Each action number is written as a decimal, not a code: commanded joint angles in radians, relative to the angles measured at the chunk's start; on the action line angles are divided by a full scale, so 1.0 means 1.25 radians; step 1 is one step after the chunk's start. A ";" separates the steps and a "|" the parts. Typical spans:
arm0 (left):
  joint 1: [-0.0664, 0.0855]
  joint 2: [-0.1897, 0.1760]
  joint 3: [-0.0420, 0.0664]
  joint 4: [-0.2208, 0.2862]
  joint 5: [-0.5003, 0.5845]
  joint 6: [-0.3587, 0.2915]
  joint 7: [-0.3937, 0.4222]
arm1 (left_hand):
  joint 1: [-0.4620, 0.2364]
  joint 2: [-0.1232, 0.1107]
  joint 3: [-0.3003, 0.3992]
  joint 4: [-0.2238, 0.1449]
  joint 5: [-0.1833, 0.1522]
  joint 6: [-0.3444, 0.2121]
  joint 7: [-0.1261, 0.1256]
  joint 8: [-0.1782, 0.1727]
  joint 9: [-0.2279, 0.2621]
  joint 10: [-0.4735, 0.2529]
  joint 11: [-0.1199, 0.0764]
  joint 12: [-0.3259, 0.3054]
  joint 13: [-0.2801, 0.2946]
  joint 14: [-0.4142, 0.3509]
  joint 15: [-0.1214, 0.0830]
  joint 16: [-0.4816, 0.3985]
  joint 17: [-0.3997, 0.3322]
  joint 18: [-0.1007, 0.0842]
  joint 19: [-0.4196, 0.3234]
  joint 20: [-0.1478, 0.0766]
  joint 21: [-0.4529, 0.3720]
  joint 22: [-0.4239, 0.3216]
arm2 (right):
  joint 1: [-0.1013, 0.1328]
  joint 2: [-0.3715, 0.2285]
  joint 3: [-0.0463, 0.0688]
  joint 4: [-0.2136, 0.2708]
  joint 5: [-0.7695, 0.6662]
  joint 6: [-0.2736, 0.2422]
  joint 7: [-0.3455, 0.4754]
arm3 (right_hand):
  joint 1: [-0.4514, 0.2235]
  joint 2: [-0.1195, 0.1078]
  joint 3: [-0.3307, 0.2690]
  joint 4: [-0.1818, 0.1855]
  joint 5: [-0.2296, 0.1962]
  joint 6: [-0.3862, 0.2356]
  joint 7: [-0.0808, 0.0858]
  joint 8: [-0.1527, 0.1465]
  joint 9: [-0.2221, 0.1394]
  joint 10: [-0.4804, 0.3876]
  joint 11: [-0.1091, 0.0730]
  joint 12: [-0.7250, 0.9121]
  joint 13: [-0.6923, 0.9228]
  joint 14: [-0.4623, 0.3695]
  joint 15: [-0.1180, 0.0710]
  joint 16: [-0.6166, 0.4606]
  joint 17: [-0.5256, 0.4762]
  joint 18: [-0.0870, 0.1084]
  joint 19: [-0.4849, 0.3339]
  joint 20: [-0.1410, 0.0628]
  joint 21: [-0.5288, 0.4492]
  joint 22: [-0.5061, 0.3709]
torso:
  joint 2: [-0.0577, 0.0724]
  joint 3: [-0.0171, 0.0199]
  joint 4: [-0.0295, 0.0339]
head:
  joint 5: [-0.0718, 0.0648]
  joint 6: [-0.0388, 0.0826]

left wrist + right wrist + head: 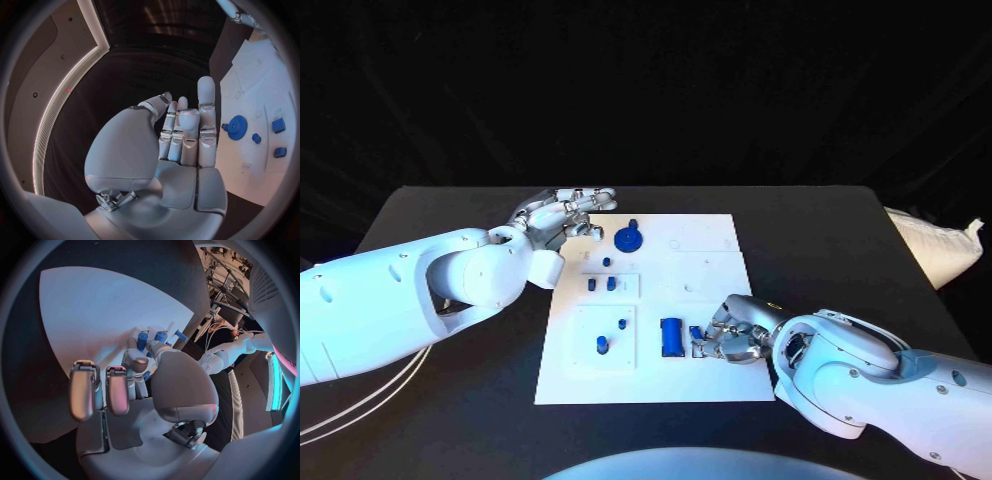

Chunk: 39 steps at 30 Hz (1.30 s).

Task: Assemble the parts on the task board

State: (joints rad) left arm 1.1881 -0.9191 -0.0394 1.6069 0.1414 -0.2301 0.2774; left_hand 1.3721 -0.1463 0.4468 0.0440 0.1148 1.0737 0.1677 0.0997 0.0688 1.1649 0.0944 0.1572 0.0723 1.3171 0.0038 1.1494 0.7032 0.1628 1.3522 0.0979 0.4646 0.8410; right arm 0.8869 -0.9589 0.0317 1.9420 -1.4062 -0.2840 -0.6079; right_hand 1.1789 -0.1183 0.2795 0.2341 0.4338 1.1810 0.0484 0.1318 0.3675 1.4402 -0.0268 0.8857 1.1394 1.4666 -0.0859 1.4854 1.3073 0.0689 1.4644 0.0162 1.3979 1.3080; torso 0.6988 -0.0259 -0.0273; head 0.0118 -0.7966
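Observation:
The white task board [711,385] lies in the middle of the black table. A blue gear [630,239] [237,127] stands near its far edge, and several small blue pegs [602,284] sit in its left column. A taller blue block [672,336] stands near the front. My right hand [728,338] hovers over the board just right of that block, its thumb and a finger pinching a small blue part [697,332] [146,374]; its other fingers [115,390] stick out. My left hand [568,212] [181,135] hovers at the board's far left corner, fingers loosely bent, holding nothing.
A white bag [936,246] lies at the table's right edge. White cables [358,405] trail off the table's front left. The board's right column [704,265] has bare white plates with small holes.

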 commanded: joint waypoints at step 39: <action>0.000 -0.002 -0.001 0.001 0.000 0.020 -0.001 | -0.003 0.007 -0.005 0.001 -0.002 -0.007 0.001 0.005 0.000 -0.009 0.000 0.005 -0.001 -0.006 0.002 0.002 -0.003 0.014 -0.003 0.002 -0.006 -0.002 | -0.003 -0.029 -0.002 0.018 -0.016 -0.006 0.013 | 0.030 0.029 -0.249 -0.018 -0.252 0.022 -0.003 -0.014 0.027 0.013 -0.004 0.022 0.028 0.063 -0.009 0.006 0.101 -0.009 0.008 -0.005 0.007 0.012 | 0.001 0.0007 -0.0010 | 0.001 0.003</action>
State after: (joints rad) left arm 1.1882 -0.9216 -0.0404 1.6064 0.1412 -0.2246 0.2717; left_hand 1.3721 -0.1463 0.4469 0.0440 0.1148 1.0737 0.1677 0.0997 0.0688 1.1578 0.0944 0.1571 0.0715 1.3171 0.0038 1.1493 0.7001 0.1627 1.3522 0.0979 0.4608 0.8402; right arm 0.8848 -0.9958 0.0294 1.9638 -1.4066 -0.3048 -0.6048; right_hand 1.2093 -0.0831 -0.0319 0.2170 0.1240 1.2040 0.0393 0.1183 0.4003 1.4603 -0.0353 0.9168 1.1739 1.4666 -0.0931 1.4911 1.3078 0.0689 1.4643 0.0162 1.4061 1.3075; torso 0.6991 -0.0247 -0.0286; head 0.0142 -0.7919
